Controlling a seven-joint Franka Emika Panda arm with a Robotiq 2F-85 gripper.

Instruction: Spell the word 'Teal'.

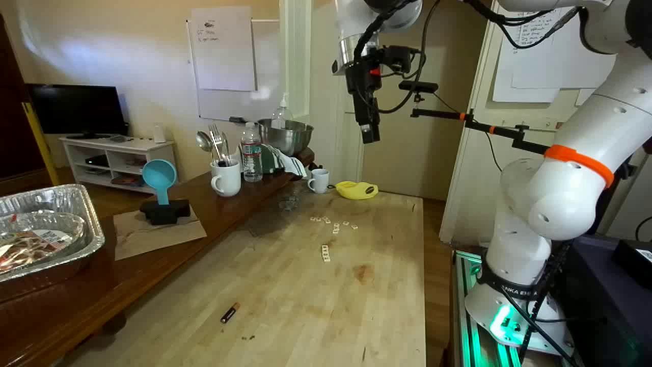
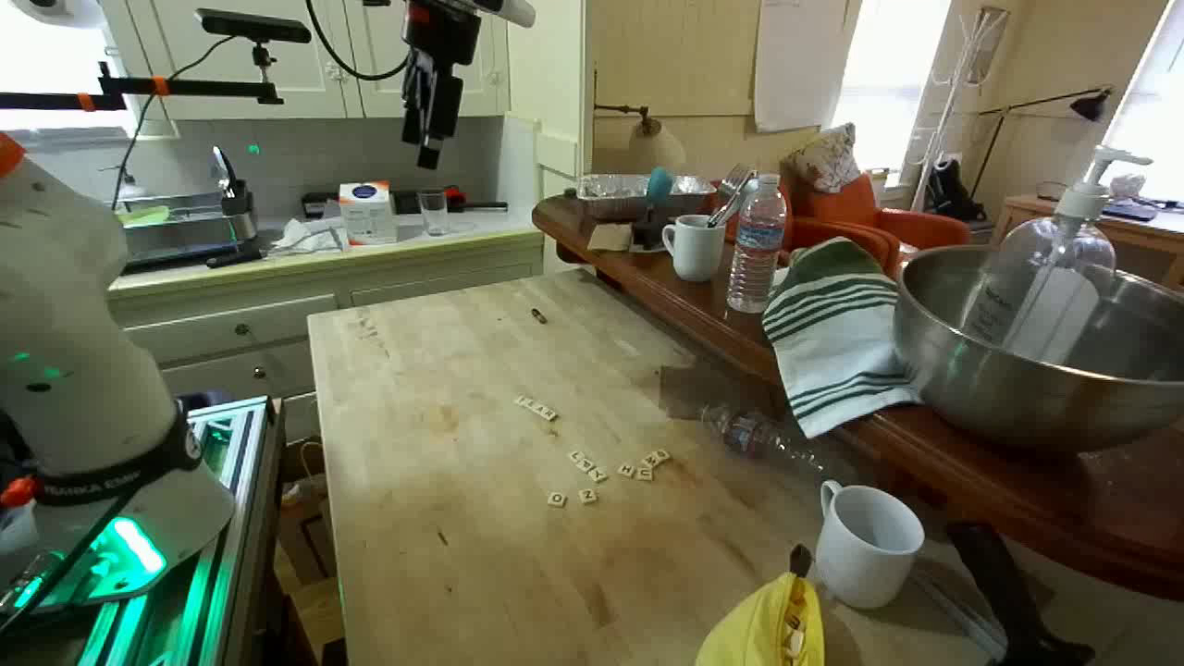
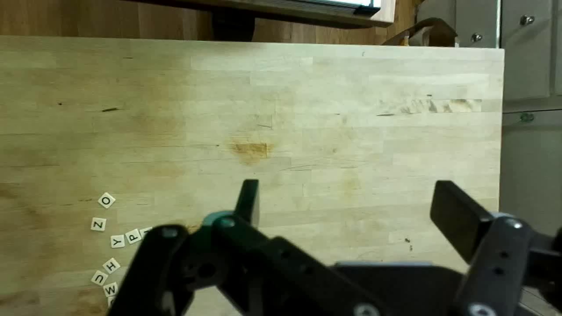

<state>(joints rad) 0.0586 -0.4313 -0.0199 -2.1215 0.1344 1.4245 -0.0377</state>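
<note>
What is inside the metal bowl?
In an exterior view, a clear pump bottle is inside the metal bowl; the bowl's near wall hides the bottle's base and the bowl's floor.

Cream letter tiles [image 3: 117,241], yellow pouch [image 1: 354,191], green-striped white towel [image 2: 837,338], black battery [image 1: 229,313], seemingly copper-tipped
</note>
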